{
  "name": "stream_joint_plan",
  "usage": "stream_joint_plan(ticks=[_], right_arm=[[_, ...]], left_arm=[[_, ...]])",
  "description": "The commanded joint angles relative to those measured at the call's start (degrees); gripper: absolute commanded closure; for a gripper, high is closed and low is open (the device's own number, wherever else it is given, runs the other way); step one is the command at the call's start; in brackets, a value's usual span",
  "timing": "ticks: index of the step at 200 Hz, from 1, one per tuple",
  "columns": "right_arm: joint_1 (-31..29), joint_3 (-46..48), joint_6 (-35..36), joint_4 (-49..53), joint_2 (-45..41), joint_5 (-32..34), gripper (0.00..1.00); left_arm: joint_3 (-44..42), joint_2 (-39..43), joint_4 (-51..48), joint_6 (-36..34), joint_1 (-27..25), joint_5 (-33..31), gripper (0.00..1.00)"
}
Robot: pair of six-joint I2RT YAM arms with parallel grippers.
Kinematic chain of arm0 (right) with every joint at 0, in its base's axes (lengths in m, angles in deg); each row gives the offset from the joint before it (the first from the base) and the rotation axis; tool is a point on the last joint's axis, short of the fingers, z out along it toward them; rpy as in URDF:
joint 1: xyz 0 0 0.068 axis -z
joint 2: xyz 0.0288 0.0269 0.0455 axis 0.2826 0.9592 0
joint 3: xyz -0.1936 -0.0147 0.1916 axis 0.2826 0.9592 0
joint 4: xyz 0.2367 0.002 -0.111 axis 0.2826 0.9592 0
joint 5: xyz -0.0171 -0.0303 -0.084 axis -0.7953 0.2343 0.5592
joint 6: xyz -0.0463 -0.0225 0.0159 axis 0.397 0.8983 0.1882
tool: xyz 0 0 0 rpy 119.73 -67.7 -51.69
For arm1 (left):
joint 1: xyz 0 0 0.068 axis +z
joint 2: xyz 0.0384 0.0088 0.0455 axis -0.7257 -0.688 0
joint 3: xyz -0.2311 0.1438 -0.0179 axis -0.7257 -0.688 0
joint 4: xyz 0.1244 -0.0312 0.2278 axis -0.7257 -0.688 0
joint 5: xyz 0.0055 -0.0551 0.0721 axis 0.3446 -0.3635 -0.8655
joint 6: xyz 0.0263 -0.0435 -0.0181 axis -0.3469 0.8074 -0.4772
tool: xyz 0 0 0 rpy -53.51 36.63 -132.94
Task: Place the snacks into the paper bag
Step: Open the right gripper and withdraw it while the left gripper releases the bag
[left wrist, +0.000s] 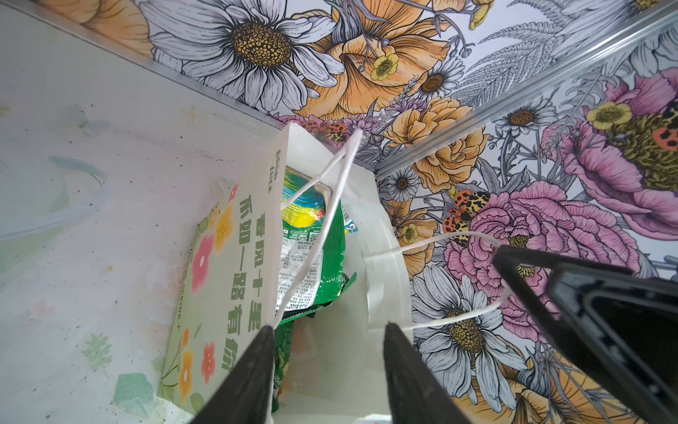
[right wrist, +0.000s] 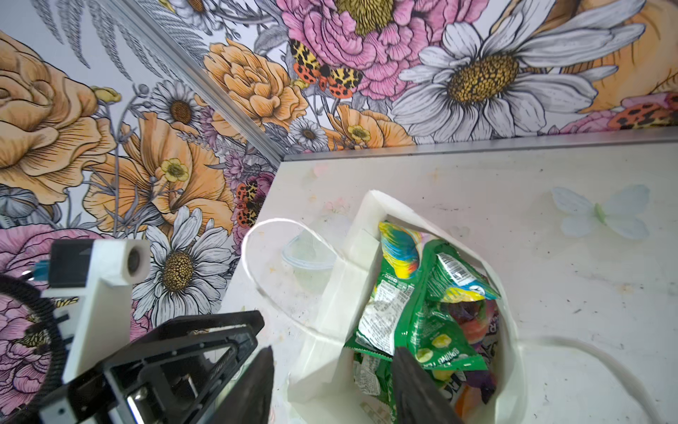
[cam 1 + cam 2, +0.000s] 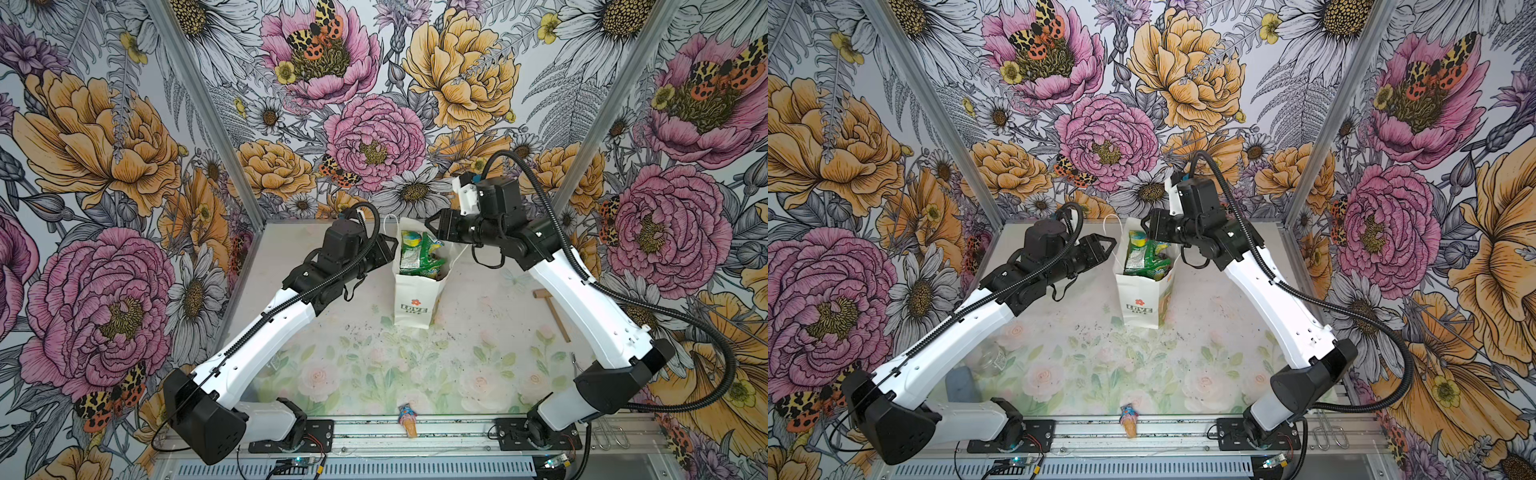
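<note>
The white paper bag (image 3: pixel 415 299) (image 3: pixel 1142 300) stands upright at the back middle of the table, mouth open. The snacks (image 3: pixel 419 254) (image 3: pixel 1144 254) fill it: green packets (image 2: pixel 433 319) (image 1: pixel 315 257), a teal and yellow one (image 2: pixel 398 253) and a purple one (image 2: pixel 486 330). My left gripper (image 3: pixel 391 245) (image 1: pixel 330 326) is at the bag's left rim, open, with only the bag's inside showing between its fingers. My right gripper (image 3: pixel 432 227) (image 2: pixel 334 349) hangs over the bag's right rim, open and empty, one finger over the packets. The bag's cord handles (image 1: pixel 330 176) hang loose.
A small ice-cream-cone trinket (image 3: pixel 408 420) (image 3: pixel 1128 419) lies at the table's front edge. A wooden mallet (image 3: pixel 550 307) lies right of the bag, beside the right arm. A clear jar (image 3: pixel 992 358) sits under the left arm. The back wall is close behind the bag.
</note>
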Motion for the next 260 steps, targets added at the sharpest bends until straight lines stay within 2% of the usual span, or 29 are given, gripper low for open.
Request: stream_joint_plan(ticks=[1,20,38,83,114,154,185,227,260], right_arm=[[0.54,-1.35,4.02,2.95,-4.57,1.97,0.44],[3.22,0.43,7.31,5.27,-7.94,6.14,0.43],[9.00,4.96,8.73,5.68,-11.65,6.94,0.43],[20.70,19.58,16.65,3.85,-17.41,16.28,0.37],[26.06,30.52,17.92,-3.53,-19.21,13.39,0.33],[27.40,45.05,20.55,-17.73,-22.51,11.76,0.29],[28.39,53.20,22.88,-26.12,-23.28,9.58,0.24],[30.89,61.76,22.91,-37.65,-19.89,8.95,0.23],[32.62,67.73,22.54,-48.60,-16.83,8.24,0.22]], left_arm=[[1.54,3.99,-2.76,-2.41,-0.04,-2.50,0.01],[1.44,7.17,-4.19,-5.36,0.14,-4.24,0.01],[0.50,10.88,-5.24,-8.62,0.05,-6.82,0.01],[-10.16,24.70,-4.61,-17.03,3.02,-22.28,0.01],[-18.41,33.60,-3.25,-21.96,6.87,-27.83,0.01],[-31.00,42.99,3.28,-25.97,13.02,-26.85,0.01],[-39.98,46.69,10.07,-28.77,16.97,-25.57,0.01],[-46.26,46.70,13.38,-30.34,20.85,-24.32,0.01],[-49.44,49.08,14.19,-30.08,22.62,-26.42,0.01]])
